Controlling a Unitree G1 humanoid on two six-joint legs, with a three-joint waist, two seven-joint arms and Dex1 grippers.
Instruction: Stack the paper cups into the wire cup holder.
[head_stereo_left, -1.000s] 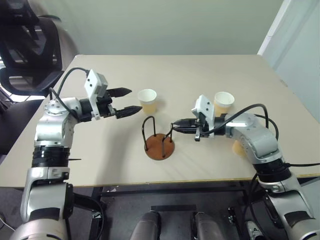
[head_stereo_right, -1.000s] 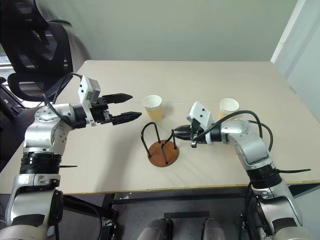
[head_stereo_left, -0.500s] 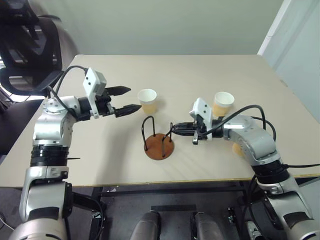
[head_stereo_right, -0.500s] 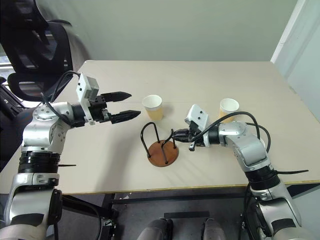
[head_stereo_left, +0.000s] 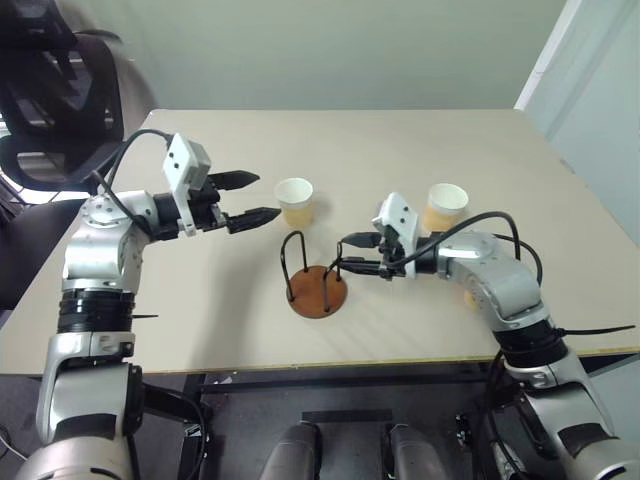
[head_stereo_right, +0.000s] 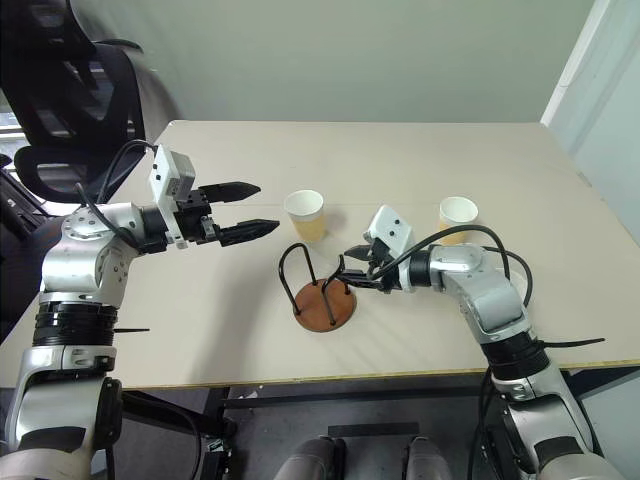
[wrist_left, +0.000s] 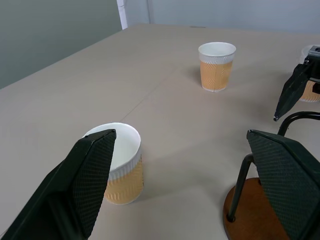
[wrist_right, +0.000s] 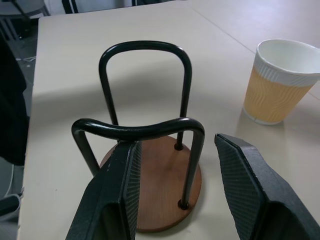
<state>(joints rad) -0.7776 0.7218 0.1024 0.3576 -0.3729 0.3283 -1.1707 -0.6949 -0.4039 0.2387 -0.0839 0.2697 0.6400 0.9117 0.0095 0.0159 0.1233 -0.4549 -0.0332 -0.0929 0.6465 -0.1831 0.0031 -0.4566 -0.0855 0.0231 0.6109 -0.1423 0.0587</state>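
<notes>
The wire cup holder (head_stereo_left: 318, 292), a reddish-brown disc with two black wire loops, stands empty at the middle front of the table. My right gripper (head_stereo_left: 345, 253) is open at the holder's right loop, both fingers to the right of the loop's top (wrist_right: 137, 130). One paper cup (head_stereo_left: 295, 200) stands just behind the holder. Another paper cup (head_stereo_left: 445, 205) stands behind my right forearm. A third paper cup (head_stereo_left: 468, 293) peeks out from under that forearm. My left gripper (head_stereo_left: 262, 196) hovers open and empty, left of the nearer cup (wrist_left: 117, 162).
The beige table (head_stereo_left: 400, 140) has its front edge close in front of the holder and its right edge near the far cup. A black office chair (head_stereo_left: 50, 90) stands off the table's left corner.
My right gripper has opened from shut while staying at the holder's right loop. The left arm, the cups and the holder have not moved.
</notes>
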